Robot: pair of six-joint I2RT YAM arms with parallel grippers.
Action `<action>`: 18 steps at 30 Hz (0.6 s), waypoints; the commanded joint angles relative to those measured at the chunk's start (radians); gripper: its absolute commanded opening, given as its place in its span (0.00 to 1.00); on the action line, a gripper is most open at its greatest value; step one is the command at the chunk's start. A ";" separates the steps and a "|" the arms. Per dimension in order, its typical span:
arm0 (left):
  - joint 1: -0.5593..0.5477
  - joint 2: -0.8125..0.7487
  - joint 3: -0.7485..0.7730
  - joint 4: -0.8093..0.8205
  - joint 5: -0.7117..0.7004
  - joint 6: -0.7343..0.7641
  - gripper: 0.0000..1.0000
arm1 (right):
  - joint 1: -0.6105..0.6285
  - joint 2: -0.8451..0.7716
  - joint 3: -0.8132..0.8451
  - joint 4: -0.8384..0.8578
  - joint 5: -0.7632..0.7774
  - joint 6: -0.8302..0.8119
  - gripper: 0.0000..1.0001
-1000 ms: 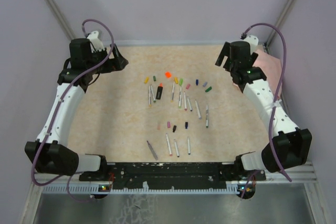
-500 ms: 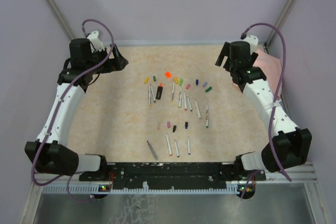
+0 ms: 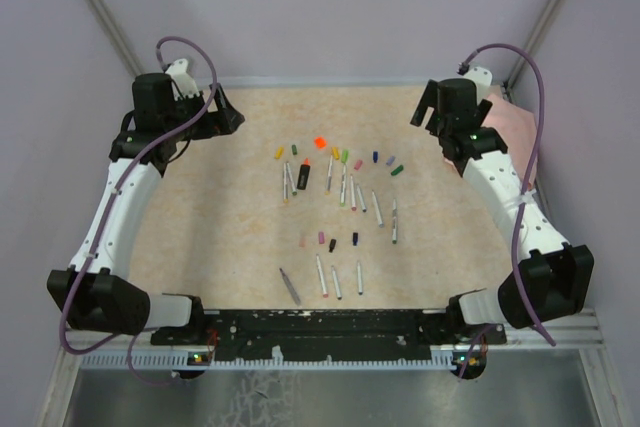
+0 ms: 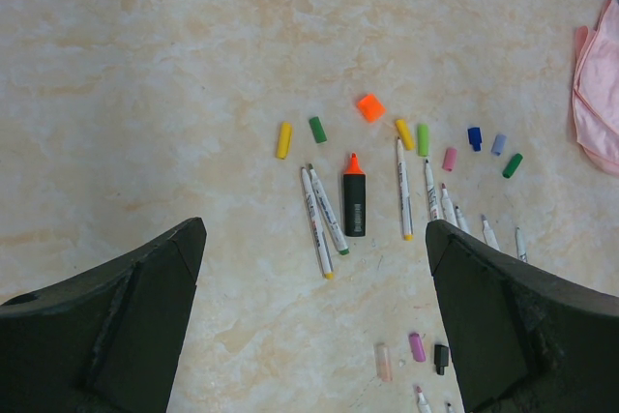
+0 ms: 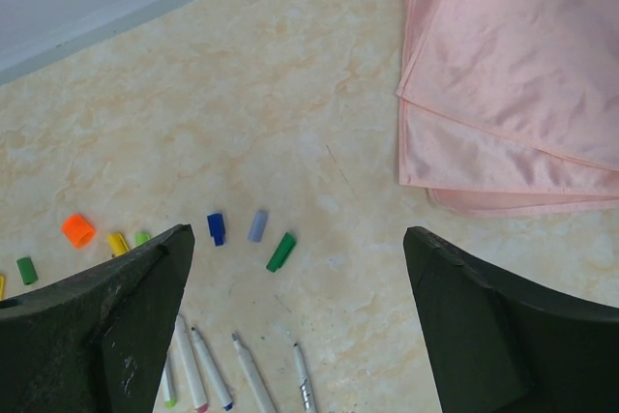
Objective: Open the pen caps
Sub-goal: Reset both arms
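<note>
Top external: same as the frames 1.0 s and 0.5 s ago; arms, caps and pens have not shifted.
Left gripper (image 3: pixel 230 119): at 10 o'clock of the table (image 3: pixel 200 217), above the surface, jaws spread wide with nothing between them. Unmoved.
Right gripper (image 3: pixel 422 112): at 2 o'clock of the table, above the surface, jaws spread wide with nothing held. Unmoved.
Pen caps (image 3: pixel 345 156): lying loose on the table, apart from the barrels. The far row arcs at 12 o'clock of table centre: yellow, green, orange cap (image 3: pixel 320 143), yellow, light green, pink, blue, pale lilac, green. A small bunch sits at 6 o'clock of centre: peach, purple, black, dark blue.
Pens (image 3: pixel 376 207): white barrels, one group just at 6 o'clock of the far cap row. More lie toward the 6 o'clock edge, past the small bunch.
Black highlighter (image 3: pixel 304 175): orange tip points to 12 o'clock. The orange cap lies apart from it at 1 o'clock.
Pink cloth (image 3: pixel 520 127): folded, at the 2 o'clock corner, beside the right arm.
Left wrist: dark fingers (image 4: pixel 116 326) in both lower corners with a wide gap. The far cap row, highlighter and pens show between them.
Right wrist: fingers (image 5: pixel 97 326) wide apart. Blue, lilac and green caps show in the gap, and the cloth is at 1 o'clock.
</note>
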 commanded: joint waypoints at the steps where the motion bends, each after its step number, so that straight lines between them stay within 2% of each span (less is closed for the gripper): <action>1: 0.003 -0.023 0.009 0.007 0.013 0.016 1.00 | -0.006 -0.028 0.005 0.048 0.038 -0.015 0.90; 18: 0.003 -0.031 0.003 0.004 0.013 0.016 1.00 | -0.007 -0.037 -0.004 0.044 0.042 -0.016 0.90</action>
